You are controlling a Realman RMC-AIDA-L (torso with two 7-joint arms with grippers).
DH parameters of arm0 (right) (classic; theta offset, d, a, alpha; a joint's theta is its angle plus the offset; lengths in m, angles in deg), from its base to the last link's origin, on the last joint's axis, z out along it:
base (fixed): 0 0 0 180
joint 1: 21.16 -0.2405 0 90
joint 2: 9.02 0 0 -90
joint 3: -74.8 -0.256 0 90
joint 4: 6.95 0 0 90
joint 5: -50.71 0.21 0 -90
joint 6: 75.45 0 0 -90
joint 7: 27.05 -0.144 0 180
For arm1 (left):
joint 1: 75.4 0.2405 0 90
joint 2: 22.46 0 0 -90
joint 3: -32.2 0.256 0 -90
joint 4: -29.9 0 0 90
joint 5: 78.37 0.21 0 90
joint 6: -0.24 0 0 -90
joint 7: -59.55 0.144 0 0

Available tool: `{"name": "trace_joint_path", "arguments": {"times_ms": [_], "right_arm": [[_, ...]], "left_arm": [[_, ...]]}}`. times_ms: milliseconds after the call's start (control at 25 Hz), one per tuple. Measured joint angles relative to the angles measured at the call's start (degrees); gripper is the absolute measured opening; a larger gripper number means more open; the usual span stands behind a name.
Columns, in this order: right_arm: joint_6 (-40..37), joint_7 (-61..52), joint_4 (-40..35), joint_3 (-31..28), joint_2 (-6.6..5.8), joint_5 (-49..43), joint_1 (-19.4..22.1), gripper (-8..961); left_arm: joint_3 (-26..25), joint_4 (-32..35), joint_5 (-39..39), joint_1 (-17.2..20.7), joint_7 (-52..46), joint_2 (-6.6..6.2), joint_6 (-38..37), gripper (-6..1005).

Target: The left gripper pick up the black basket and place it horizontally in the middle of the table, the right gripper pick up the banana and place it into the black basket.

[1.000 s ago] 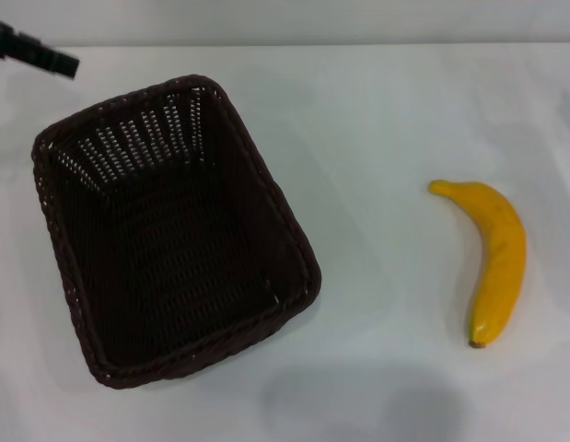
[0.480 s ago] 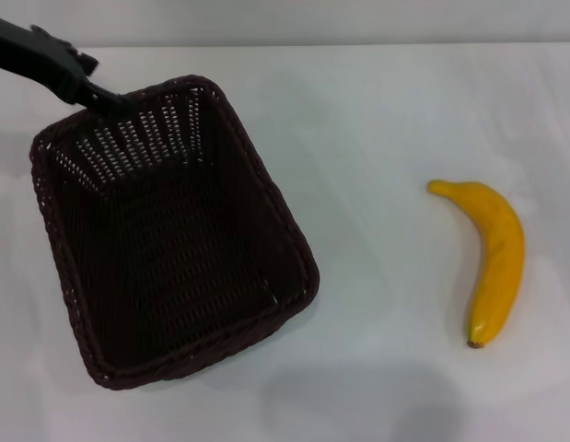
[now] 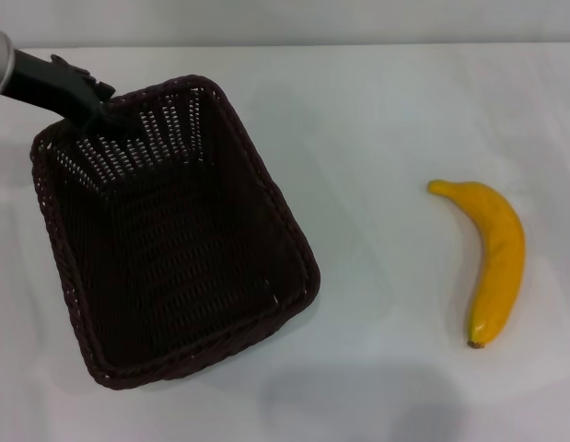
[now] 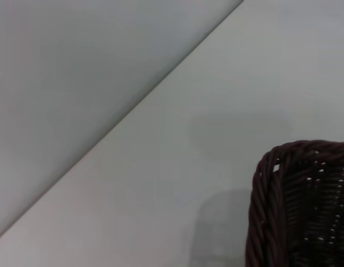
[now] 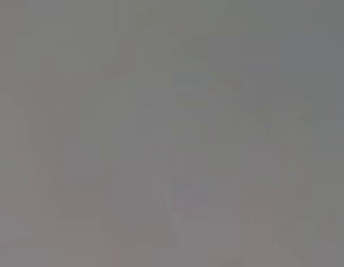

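One end effector (image 3: 108, 112) meets the black basket's (image 3: 174, 239) far-left rim.

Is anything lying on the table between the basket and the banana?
No. In the head view, only bare white table separates the black basket from the banana. The left gripper is at the basket's far corner.

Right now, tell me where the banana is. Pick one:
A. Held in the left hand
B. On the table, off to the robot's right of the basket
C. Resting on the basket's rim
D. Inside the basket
B. The banana lies flat on the white table, well clear of the basket with bare tabletop between them, while the left hand is over at the basket's far rim.
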Motion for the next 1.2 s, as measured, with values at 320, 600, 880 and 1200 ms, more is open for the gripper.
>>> {"name": "trace_joint_path", "arguments": {"times_ms": [320, 600, 880, 1200], "right_arm": [[0.04, -0.01, 0.13, 0.02, 0.0, 0.0, 0.14, 844], [0.1, -0.08, 0.25, 0.02, 0.0, 0.0, 0.4, 844], [0.11, -0.1, 0.43, 0.02, 0.0, 0.0, 0.42, 844], [0.04, -0.1, 0.46, 0.02, 0.0, 0.0, 0.39, 844]], "left_arm": [[0.18, -0.82, 0.18, 0.88, 1.99, 1.34, -4.06, 724], [-0.14, -0.95, -1.2, 1.25, 2.66, 1.61, -4.8, 487], [-2.05, -0.54, -5.4, 2.17, -1.26, -0.68, -0.25, 341], [-9.03, -0.41, -6.21, 5.03, -4.55, -1.06, 1.98, 216]]}}
